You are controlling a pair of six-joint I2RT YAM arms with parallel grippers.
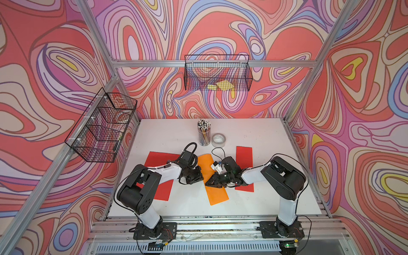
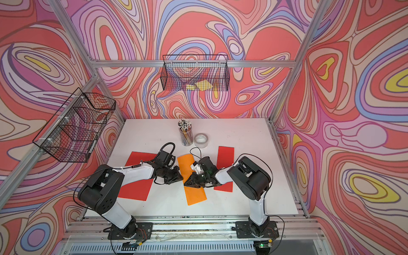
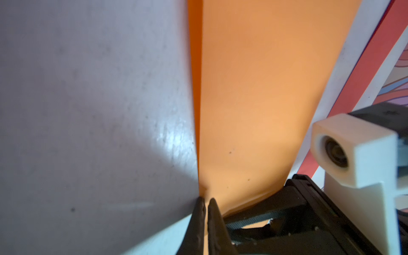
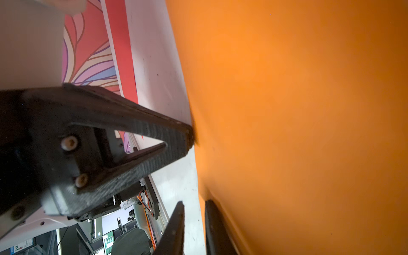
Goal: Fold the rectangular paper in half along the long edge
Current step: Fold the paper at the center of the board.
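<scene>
White bench, orange paper flat at centre. Left hand pinches its long edge; right hand narrow, slim gap astride the same edge. Step looks like grasp. Next: open left, then open right.

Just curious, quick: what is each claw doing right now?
Left gripper: closed on the orange paper, at its edge.
Right gripper: slightly open, gripping nothing.

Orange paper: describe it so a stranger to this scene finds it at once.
On the white table, just nearer the robot than the pencil cup and the tape roll, are three paper sheets. The orange paper is the middle one, set at a slant. It alone is orange: the wide sheet and the narrow strip flanking it are red.
</scene>
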